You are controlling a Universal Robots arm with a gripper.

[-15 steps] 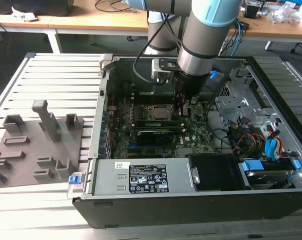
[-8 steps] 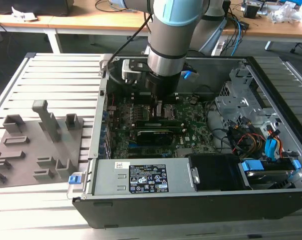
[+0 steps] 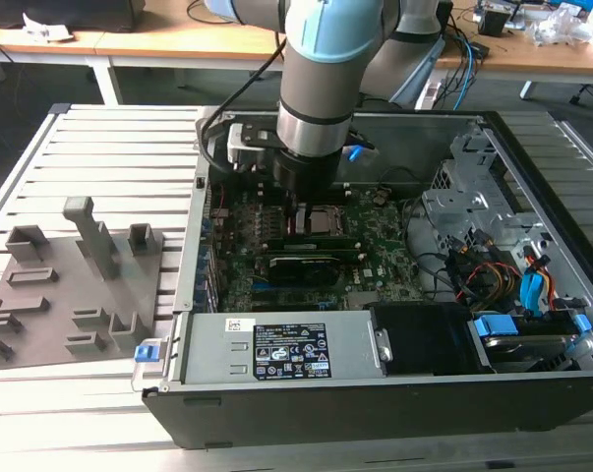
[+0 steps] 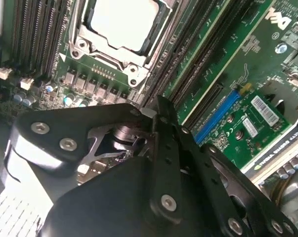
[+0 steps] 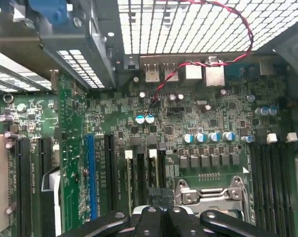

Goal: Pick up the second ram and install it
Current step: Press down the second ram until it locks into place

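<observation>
Tool (image 5: 161,205) fingers are pressed together, low over the motherboard (image 5: 213,123) beside the CPU socket (image 4: 121,22). I cannot tell if the second ram is between them.

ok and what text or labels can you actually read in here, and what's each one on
Nothing can be quoted with confidence.
Black-and-white label on the metal cover, exterior view: print too small.
Small white sticker beside it: too small.
Barcode sticker on the expansion card, second wrist view: blurred.
White marking on the motherboard: cut off at the picture's edge.
</observation>
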